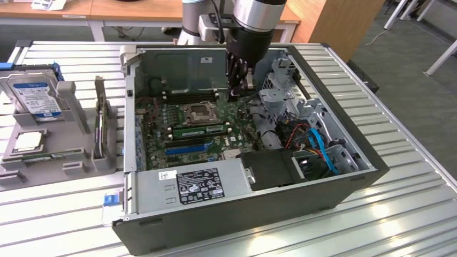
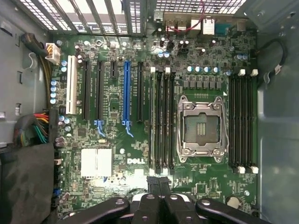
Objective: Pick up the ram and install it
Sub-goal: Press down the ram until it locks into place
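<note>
Over on the exterior view's left, the hard drive stands in the gray holder on the counter, with the processor chip lying just in front of it. Neither one is our part.

Across into the open computer case, and there's the ram: a green stick lying along a slot just beside the empty processor socket, on the side toward the power supply. Whether it's clicked fully home, I can't tell.

Next comes the arm, reaching down into the case. The jaws are pinched fully closed with nothing between them. They appear to hang above the board near the ram's end on the exterior view's right, not touching it. The wrist view has their tips lined up with the slots beside the socket.

The danger, as I read it, is closed jaws bearing on one end only. That would tip the stick and leave it crooked in its slot. A sideways drift would put them on the bare socket pins, or into the cables farther right.
</note>
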### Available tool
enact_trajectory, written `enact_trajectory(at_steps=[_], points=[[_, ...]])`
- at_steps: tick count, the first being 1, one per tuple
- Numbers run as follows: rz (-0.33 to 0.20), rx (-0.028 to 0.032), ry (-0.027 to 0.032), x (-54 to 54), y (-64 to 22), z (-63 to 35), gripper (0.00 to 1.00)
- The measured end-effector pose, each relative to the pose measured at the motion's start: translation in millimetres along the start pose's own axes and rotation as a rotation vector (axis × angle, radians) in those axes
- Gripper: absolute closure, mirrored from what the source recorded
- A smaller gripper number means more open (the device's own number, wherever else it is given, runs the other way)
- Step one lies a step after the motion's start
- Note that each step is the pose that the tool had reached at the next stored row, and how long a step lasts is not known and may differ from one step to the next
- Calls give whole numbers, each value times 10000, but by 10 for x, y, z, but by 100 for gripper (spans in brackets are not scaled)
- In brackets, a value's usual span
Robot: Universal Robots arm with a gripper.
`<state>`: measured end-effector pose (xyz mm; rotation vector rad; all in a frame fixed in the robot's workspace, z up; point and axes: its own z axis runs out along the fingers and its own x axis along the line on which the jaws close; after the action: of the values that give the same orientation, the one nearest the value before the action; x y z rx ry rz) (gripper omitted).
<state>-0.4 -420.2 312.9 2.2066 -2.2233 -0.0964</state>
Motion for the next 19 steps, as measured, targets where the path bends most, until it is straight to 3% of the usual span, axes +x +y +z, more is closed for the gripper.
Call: enact_trajectory(at_steps=[19], points=[[-1, 4, -1, 10, -14, 277, 90]])
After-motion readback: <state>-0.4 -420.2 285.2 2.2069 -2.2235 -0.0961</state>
